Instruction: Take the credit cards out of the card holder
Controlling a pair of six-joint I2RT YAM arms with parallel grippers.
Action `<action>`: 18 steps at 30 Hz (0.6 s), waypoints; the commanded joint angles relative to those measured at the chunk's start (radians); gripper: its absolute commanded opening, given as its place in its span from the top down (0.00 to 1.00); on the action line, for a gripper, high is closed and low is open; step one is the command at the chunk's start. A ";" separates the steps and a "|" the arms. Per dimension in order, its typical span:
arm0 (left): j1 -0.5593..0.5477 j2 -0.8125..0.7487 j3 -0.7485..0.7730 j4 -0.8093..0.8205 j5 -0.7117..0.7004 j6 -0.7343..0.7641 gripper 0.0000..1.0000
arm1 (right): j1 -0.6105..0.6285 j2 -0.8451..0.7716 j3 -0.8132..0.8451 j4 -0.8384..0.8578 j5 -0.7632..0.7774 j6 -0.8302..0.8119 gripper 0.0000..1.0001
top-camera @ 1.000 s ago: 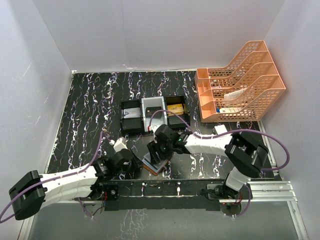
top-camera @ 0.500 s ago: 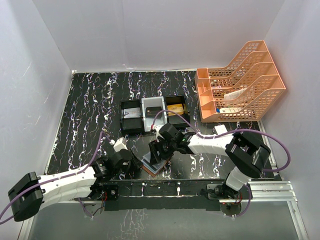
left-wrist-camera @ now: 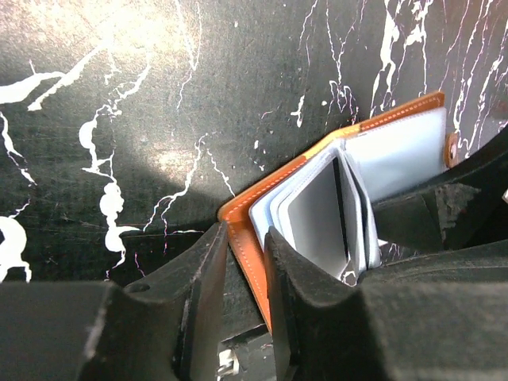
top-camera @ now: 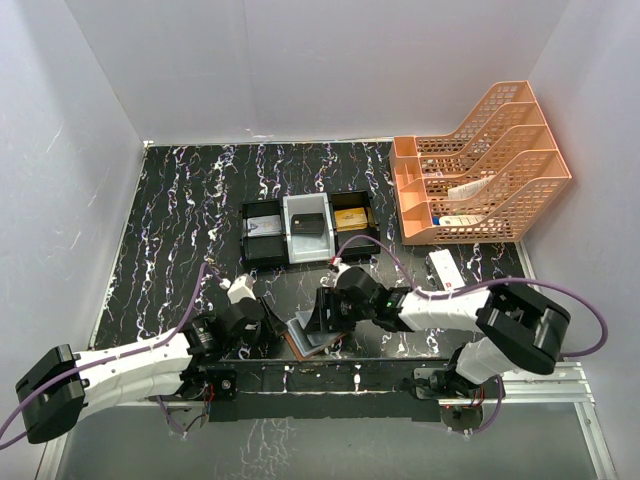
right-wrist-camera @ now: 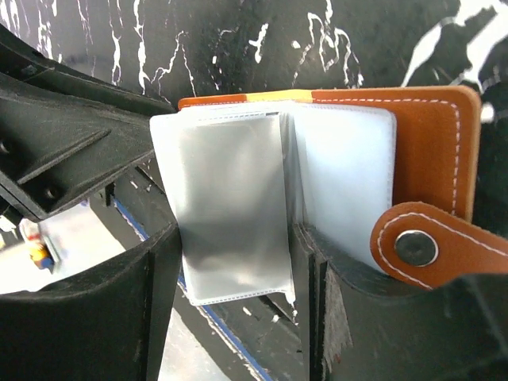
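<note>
**Right arm drawn back to the right and lowered; the brown leather book-style card holder (top-camera: 300, 340) now lies fanned open at the near edge of the black marbled counter (top-camera: 180, 220).**
The left tool (left-wrist-camera: 246, 234) is slightly open at the edge of the stiff, white-stitched cover. The right tool (right-wrist-camera: 232, 238), about half open, straddles the holder's glossy, flexible sleeves. The snap-stud clasp tab (right-wrist-camera: 417, 248) hangs free. No card is out yet, so extraction is judged just beginning.
</note>
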 commanded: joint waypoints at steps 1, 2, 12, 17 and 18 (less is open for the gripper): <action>0.001 -0.011 0.056 -0.039 -0.031 0.025 0.72 | 0.046 -0.057 -0.071 0.004 0.162 0.205 0.49; 0.002 -0.020 0.075 -0.043 -0.026 0.037 0.70 | 0.059 -0.065 -0.071 0.003 0.181 0.223 0.49; 0.002 -0.071 0.064 0.095 0.083 0.076 0.54 | 0.129 -0.026 -0.061 0.016 0.282 0.313 0.51; 0.001 -0.034 0.021 0.135 0.065 0.026 0.57 | 0.129 -0.030 -0.070 0.024 0.287 0.317 0.51; 0.001 -0.028 0.018 0.148 0.061 0.023 0.57 | 0.129 -0.031 -0.072 0.024 0.289 0.317 0.51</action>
